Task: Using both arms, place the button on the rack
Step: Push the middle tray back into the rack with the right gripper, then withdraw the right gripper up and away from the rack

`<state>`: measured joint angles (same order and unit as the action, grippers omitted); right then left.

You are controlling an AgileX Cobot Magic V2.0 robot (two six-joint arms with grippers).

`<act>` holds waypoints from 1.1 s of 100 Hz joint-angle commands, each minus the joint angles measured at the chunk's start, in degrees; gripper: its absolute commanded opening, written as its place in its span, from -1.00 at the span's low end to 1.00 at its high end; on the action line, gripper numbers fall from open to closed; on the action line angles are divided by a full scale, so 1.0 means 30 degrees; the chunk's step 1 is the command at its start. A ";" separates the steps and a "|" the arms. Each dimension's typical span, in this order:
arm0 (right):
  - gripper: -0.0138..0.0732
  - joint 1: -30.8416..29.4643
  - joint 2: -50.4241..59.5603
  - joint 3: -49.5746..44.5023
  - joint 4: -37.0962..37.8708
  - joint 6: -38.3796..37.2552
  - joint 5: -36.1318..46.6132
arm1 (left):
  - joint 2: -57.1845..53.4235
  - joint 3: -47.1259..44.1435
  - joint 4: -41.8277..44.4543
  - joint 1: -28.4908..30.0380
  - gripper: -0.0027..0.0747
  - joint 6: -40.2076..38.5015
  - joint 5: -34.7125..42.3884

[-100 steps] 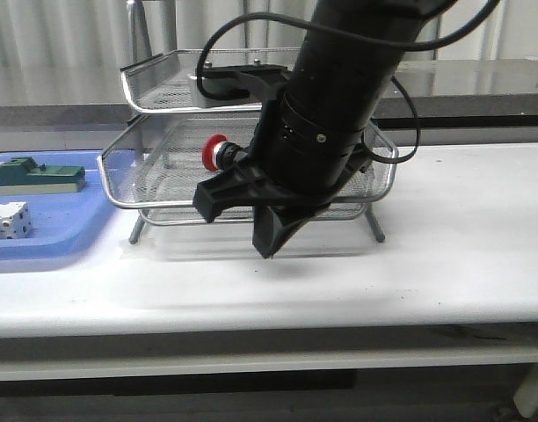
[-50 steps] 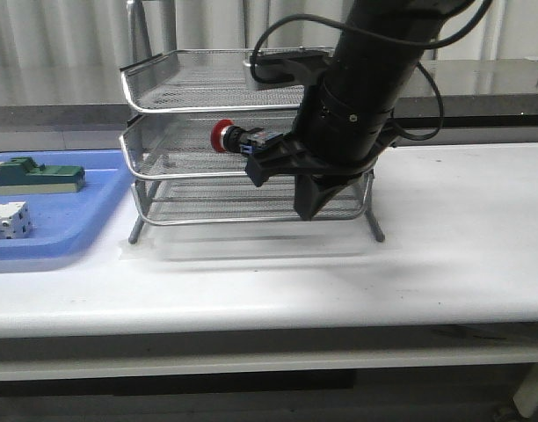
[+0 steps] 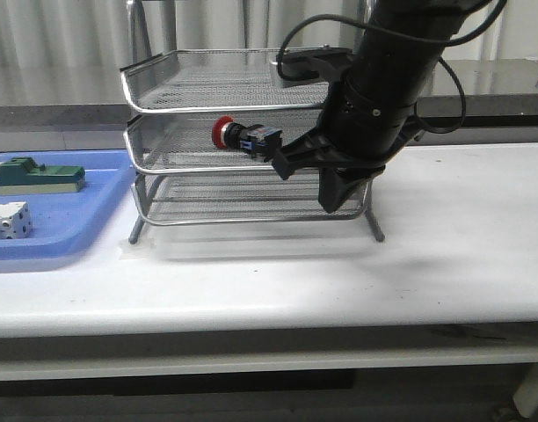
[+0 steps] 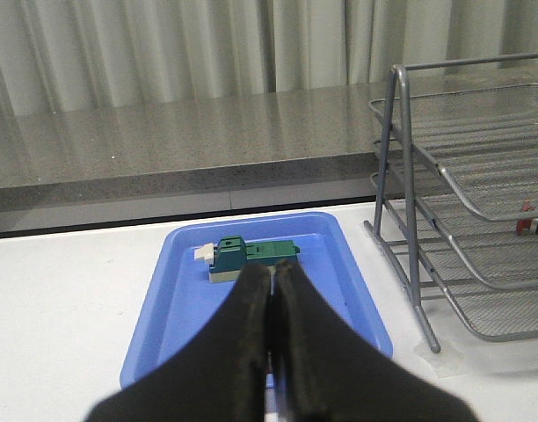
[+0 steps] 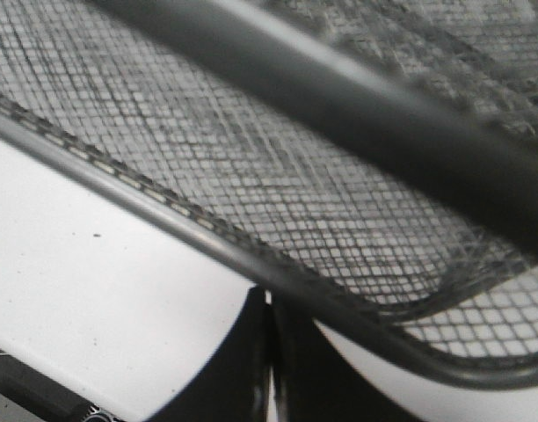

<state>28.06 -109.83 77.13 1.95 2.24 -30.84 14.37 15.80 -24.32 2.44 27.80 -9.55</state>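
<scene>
The button [image 3: 240, 137] lies on its side in the middle tray of the rack [image 3: 163, 88], red head pointing left. Just right of it, the right gripper [image 3: 317, 180] hangs pinched closed on nothing; a careless swing could snag the wire rim. The left gripper [image 4: 271, 352] is closed too.

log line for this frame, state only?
button: lying in rack middle tray | right end effector: shut, empty, at tray front | left end effector: shut above blue tray
</scene>
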 commanded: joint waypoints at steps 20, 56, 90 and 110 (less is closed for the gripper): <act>-0.83 0.0619 0.1721 0.0578 -0.0366 -0.0038 -0.1346 | 0.0157 0.0504 -0.0243 0.0008 -0.98 -0.0176 0.1501; -0.83 0.0642 0.4684 -0.0263 -0.0526 -0.0182 -0.2344 | 0.0157 0.0504 -0.0243 0.0008 -0.98 -0.0176 0.1501; -0.83 -0.0233 0.9386 -0.4433 -0.0192 -0.1812 -0.0534 | 0.0157 0.0504 -0.0243 0.0008 -0.98 -0.0176 0.1501; -0.83 -0.1625 1.2499 -0.6828 -0.0100 -0.1939 -0.0327 | 0.0157 0.0504 -0.0243 0.0008 -0.98 -0.0176 0.1501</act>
<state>24.91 -77.51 57.59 0.93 -3.38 -35.02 14.37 15.80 -24.32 2.44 27.80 -9.55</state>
